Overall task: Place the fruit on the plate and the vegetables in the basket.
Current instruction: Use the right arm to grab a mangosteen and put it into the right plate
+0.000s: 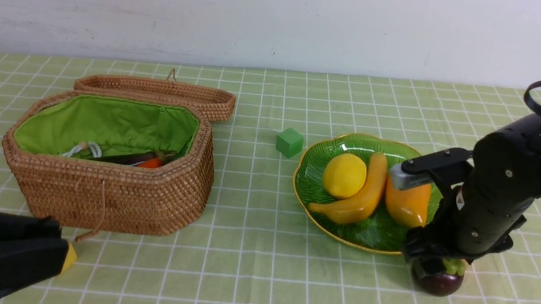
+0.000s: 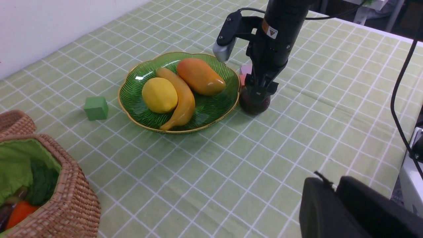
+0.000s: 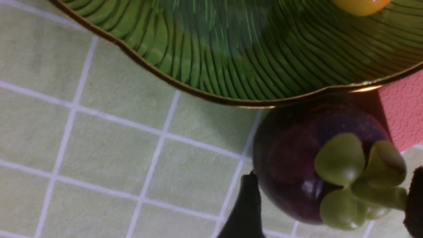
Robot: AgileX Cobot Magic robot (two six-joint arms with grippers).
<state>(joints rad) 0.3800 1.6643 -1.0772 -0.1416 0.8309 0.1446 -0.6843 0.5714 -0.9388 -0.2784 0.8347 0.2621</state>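
At the far left of the front view, the left claw [image 1: 63, 257] is seen low beside the counter's near edge, well apart from everything; its fingers are drawn together and nothing is held in them. Just behind it the wicker basket [image 1: 111, 194] is found on the checked green counter [image 1: 247, 243], its lid [image 1: 158, 93] thrown open behind it and its green lining [image 1: 110, 125] exposed. Inside, a dark eggplant [image 1: 129, 158] and an orange carrot [image 1: 150, 163] are partly seen beside a white drawstring [image 1: 85, 149]; a third vegetable cannot be made out with certainty.

Toward the middle, a small green cube [image 1: 289, 142] is set on the cloth between the basket and the plate [image 1: 310, 182]. On the plate three fruits are laid side by side — the lemon [image 1: 344, 175], then the banana [image 1: 361, 194] touching it, then the mango [image 1: 409, 203].

At the right, the mangosteen [image 1: 439, 282] is still on the counter, just beside the plate's rim, its green cap [image 3: 357, 178] turned upward. The right claw [image 3: 327, 205] is lowered over it with its fingers [image 3: 246, 208] spread wide to either side of the fruit — whether it is being touched cannot be told. A pink block [image 3: 401, 112] is seen just beside the mangosteen.
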